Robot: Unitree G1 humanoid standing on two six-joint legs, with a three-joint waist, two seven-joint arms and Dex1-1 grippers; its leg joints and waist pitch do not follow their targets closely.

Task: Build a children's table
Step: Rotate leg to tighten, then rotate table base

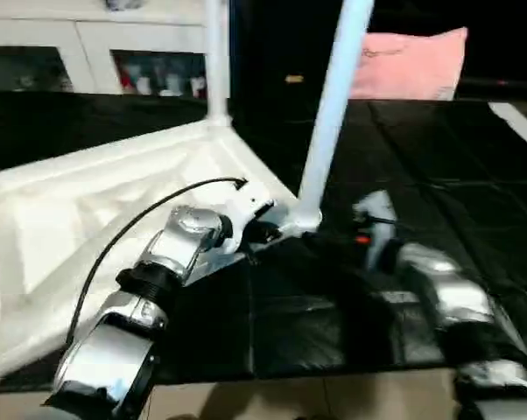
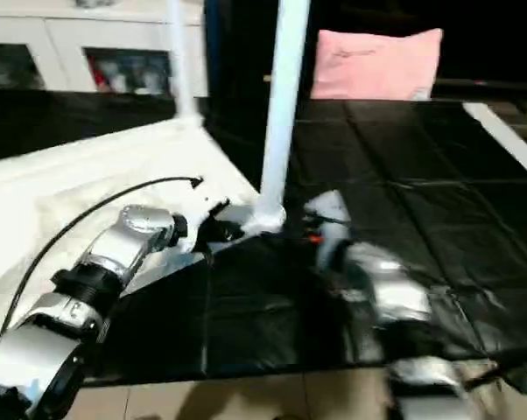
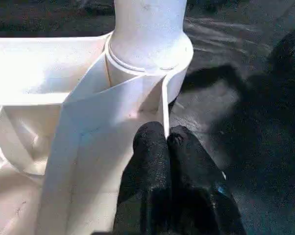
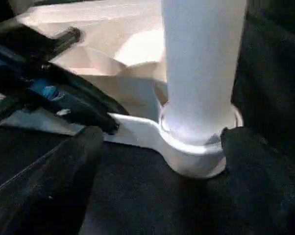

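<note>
Here, my left gripper [image 3: 167, 139] is pinching the rim of the children's table [image 1: 88, 210], fingers pressed together on the thin white wall just beside the near corner socket [image 3: 179, 58]. The table is lying upside down on the black mat [image 1: 439, 175], ribbed underside up. One leg [image 1: 333, 105] is standing in that near socket, tilting slightly; a second leg [image 1: 216, 61] is rising from the corner behind it. My right gripper [image 4: 162, 137] is standing wide open around the base of the near leg, apparently touching nothing, though blur is making that hard to judge. A pink pillow [image 1: 412, 63] is lying well beyond the socket.
</note>
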